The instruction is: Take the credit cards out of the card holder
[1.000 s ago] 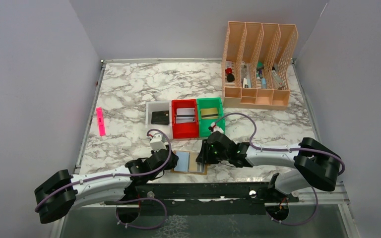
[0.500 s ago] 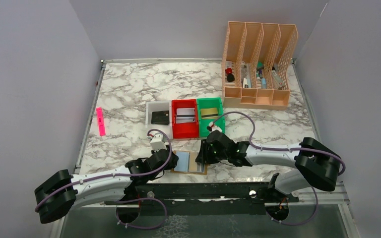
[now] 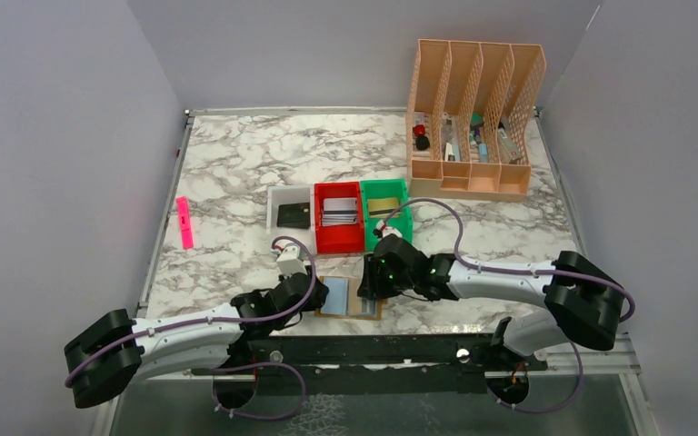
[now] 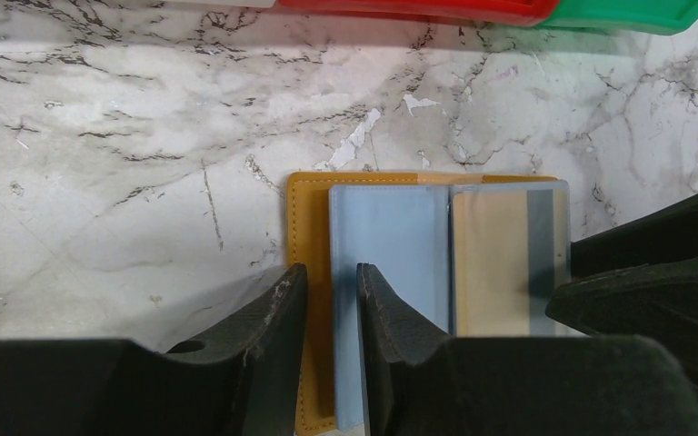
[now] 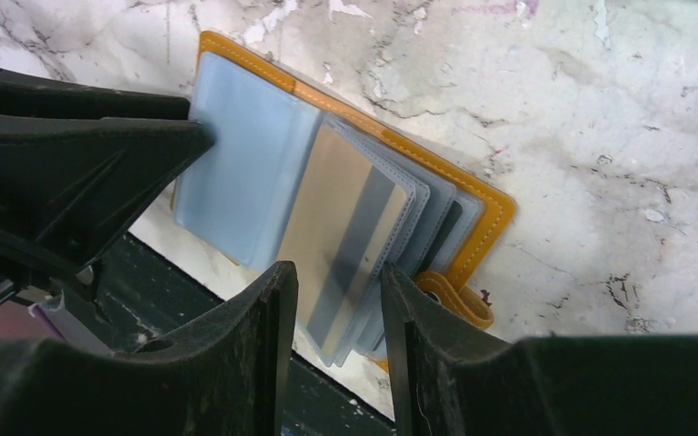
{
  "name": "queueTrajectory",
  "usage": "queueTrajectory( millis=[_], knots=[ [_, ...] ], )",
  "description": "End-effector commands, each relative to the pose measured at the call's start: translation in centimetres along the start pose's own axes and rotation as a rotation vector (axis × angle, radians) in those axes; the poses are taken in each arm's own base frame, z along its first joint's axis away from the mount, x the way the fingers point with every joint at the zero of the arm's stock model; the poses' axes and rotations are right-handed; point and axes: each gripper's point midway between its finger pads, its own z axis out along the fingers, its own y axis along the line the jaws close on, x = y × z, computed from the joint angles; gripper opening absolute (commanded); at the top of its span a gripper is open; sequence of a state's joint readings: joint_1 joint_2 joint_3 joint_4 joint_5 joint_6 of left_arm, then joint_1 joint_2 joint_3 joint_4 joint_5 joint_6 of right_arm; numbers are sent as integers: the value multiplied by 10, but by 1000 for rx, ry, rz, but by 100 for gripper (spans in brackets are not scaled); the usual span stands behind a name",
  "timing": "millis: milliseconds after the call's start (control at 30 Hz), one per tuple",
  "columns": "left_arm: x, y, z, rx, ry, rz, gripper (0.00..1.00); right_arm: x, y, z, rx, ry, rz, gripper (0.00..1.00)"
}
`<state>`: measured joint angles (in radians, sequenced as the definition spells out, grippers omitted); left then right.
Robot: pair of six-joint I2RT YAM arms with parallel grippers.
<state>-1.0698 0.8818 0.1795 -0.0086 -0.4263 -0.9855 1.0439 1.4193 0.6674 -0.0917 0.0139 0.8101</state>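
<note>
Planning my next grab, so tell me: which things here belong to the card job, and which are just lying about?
Job: card holder, left gripper at its edge; striped card in its sleeve, right gripper over it; white bin, red bin and green bin, holding cards.
Lying about: pink object, peach desk organiser.

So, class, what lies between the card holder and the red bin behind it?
Nothing but bare marble table, seen in the left wrist view between the card holder and red bin.
</note>
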Motion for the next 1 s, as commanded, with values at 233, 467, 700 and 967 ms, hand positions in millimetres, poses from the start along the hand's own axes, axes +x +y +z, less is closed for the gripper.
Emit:
queueTrajectory(
  millis=[233, 467, 700, 967],
  knots=[
    [21, 6, -3, -3, 94, 28, 29, -8, -8, -2, 141, 7, -113, 45],
    [21, 6, -2, -4, 94, 29, 29, -9, -3, 0, 162, 16, -168, 45],
    [22, 5, -3, 1, 97, 30, 29, -17, 28, -3, 17, -24, -147, 45],
    [21, 2, -4, 13, 95, 23, 29, -24, 59, -9, -129, -57, -101, 46]
  ],
)
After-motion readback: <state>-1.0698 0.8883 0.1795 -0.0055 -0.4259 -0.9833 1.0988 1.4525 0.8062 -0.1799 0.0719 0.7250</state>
